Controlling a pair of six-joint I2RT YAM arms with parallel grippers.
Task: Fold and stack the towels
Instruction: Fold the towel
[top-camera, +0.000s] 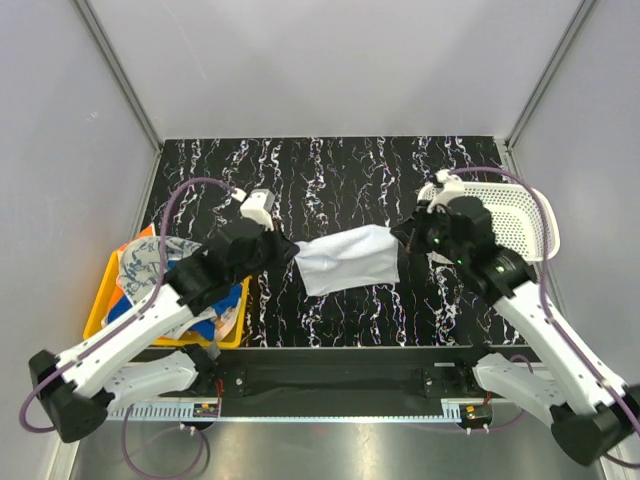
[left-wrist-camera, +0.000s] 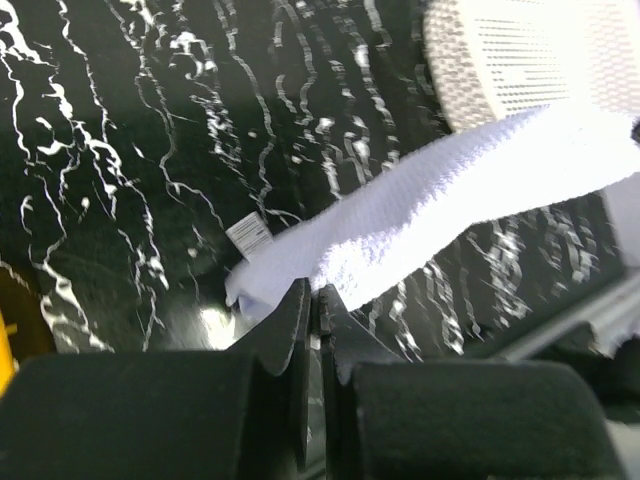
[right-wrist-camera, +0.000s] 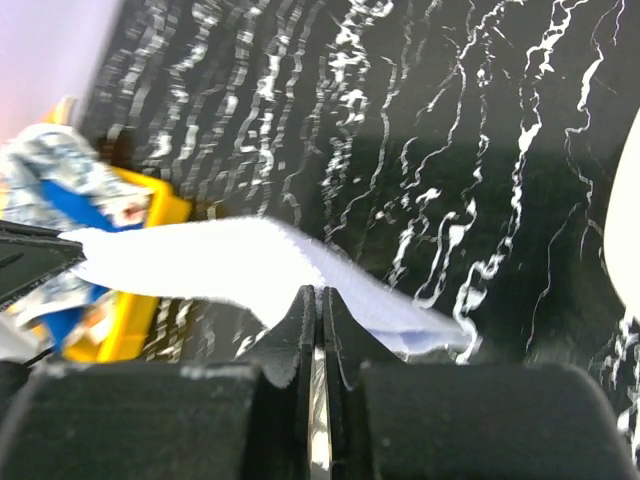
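An off-white towel (top-camera: 350, 260) hangs stretched between my two grippers above the black marbled table (top-camera: 330, 170). My left gripper (top-camera: 285, 250) is shut on its left edge; in the left wrist view that gripper (left-wrist-camera: 315, 295) pinches the towel (left-wrist-camera: 430, 200) beside a small label (left-wrist-camera: 249, 235). My right gripper (top-camera: 405, 240) is shut on the right edge, and the right wrist view has that gripper (right-wrist-camera: 321, 295) clamped on the towel (right-wrist-camera: 220, 262). More towels (top-camera: 150, 265), blue, white patterned and orange, lie heaped in the yellow bin at the left.
A yellow plastic bin (top-camera: 100, 300) sits at the table's left front, partly under my left arm. A white perforated basket (top-camera: 515, 215) stands at the right, just behind my right gripper. Grey walls close in the table on three sides.
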